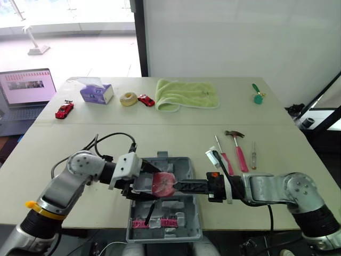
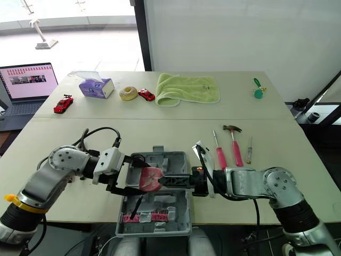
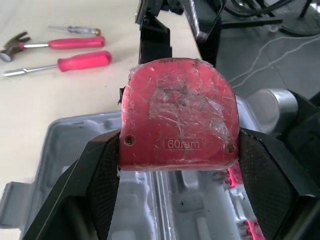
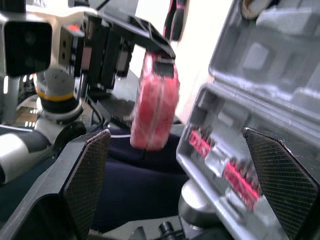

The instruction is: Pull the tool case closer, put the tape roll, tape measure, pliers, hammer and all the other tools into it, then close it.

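My left gripper [image 1: 152, 184] is shut on the red tape measure [image 1: 162, 183], which hangs just above the open grey tool case [image 1: 187, 166] at the table's front edge. The left wrist view shows both pads clamped on the tape measure's [image 3: 177, 115] sides. From the right, my right gripper [image 1: 178, 186] reaches toward the tape measure [image 4: 155, 107] with its fingers open and nothing between them. The hammer [image 1: 237, 144] and two screwdrivers [image 1: 224, 156] lie to the right of the case. At the back left sits a toy donut [image 1: 128, 99].
Pink bits [image 1: 154, 222] sit in the case's near half. At the back are a tissue box [image 1: 96, 92], two red toy cars [image 1: 64, 110], a green cloth [image 1: 186, 93] and a small green object [image 1: 258, 96]. A laptop [image 1: 24, 90] stands off the table's left.
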Controlling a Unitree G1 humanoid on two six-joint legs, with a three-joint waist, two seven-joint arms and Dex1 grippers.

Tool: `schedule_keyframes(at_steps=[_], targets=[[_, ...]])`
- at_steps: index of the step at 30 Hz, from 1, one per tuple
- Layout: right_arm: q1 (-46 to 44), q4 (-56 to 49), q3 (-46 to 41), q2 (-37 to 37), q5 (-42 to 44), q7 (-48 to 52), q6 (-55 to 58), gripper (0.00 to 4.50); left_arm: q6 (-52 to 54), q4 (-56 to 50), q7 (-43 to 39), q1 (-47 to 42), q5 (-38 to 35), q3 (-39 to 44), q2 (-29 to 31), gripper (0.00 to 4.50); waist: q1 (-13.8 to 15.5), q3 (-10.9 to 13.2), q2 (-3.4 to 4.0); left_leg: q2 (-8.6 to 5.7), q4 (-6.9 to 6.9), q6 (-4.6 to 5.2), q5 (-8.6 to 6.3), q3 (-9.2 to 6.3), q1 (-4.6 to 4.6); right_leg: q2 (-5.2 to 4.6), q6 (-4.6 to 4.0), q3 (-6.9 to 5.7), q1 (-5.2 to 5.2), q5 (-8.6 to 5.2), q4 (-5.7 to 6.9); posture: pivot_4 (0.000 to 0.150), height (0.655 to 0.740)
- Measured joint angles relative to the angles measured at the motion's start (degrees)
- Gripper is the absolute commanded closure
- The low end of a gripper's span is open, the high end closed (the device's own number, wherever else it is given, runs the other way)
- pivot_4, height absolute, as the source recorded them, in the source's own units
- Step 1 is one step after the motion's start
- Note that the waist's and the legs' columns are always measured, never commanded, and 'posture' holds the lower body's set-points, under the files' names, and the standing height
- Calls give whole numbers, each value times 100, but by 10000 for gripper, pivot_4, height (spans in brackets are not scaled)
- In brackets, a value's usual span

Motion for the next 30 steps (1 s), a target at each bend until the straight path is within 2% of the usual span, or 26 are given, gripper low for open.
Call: schedule_keyframes(at_steps=[8,11,17,18,25,27,28,30], targets=[[12,57,-49,132,8,-120,76,0,-2,-1,35,-102,45,-133,-43,15739,-8,1,2,0,0,0,0,-1,-1,1,-1,0,-1,0,0,1500,7400],[11,58,-51,148,9,-129,76,8786,0,-1,34,-139,46,-133,-46,15739,-10,1,2,0,0,0,0,-1,-1,1,-1,0,-1,0,0,1500,7400],[9,36,-56,198,65,-95,70,38230,-42,19,14,-140,128,-162,-35,15739,-10,1,2,0,0,0,0,-1,-1,1,-1,0,-2,0,0,1500,7400],[24,75,-64,217,97,-95,49,40396,-112,19,34,-160,164,-157,-30,15739,-7,1,2,0,0,0,0,-1,-1,1,-1,0,-2,0,0,1500,7400],[66,55,-122,279,88,-115,30,40392,-248,38,34,-160,193,-151,-23,15739,-10,1,2,0,0,0,0,0,-1,1,-1,0,-2,-1,0,1500,7400],[112,22,-126,288,73,-115,21,40393,-231,41,35,-122,164,-146,-36,5141,-7,1,2,0,-1,0,0,0,-2,0,-1,0,-2,-1,0,1500,7400],[128,-28,-147,320,66,-112,11,40413,-191,51,11,-95,96,-148,-57,1208,-8,1,2,0,-1,0,0,0,-2,0,-1,0,-2,-1,0,1500,7400],[157,-118,-243,336,67,-111,-13,40414,-98,64,-26,-59,-41,-153,-124,0,-7,1,2,0,-1,0,0,0,-2,1,-1,0,-2,-1,0,1500,7400]])
